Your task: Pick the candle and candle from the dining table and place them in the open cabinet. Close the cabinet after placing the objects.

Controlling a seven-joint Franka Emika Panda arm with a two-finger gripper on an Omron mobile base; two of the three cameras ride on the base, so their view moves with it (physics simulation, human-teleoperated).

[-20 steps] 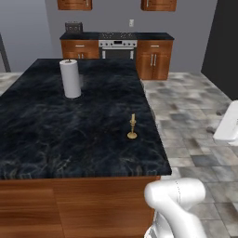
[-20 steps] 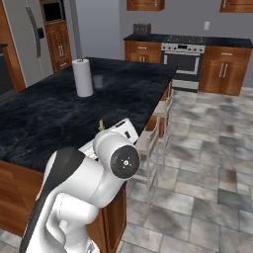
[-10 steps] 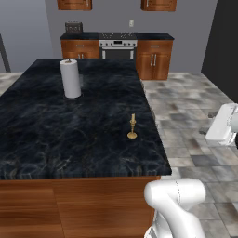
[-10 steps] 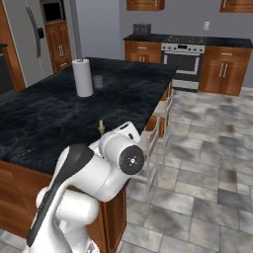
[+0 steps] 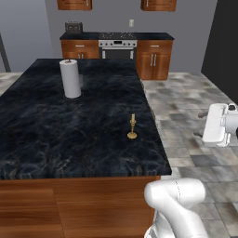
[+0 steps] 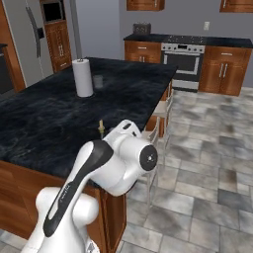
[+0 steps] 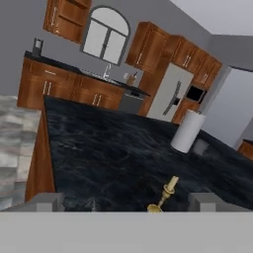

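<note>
Candle first: a thin cream taper on a slender brass stick (image 5: 132,127) stands upright near the right-hand edge of the dining table (image 5: 56,135), a large island with a black white-veined marble top and reddish-brown wood sides. Only this one candle can be made out on the top. In the hand view the taper sits low and just ahead, between the two light grey finger tips of the gripper (image 7: 126,200), whose jaws are spread wide apart with nothing between them.

The step in hand looks like the approach for the first pick. To do it well, the hand should probably come in level with the stick's stem, centre it between the tips, and close low on the brass rather than the wax, since a thin taper would likely tip at a nudge.

A tall white paper-towel roll (image 5: 70,79) stands well apart, farther back on the marble. Nothing lies between hand and candle.
</note>
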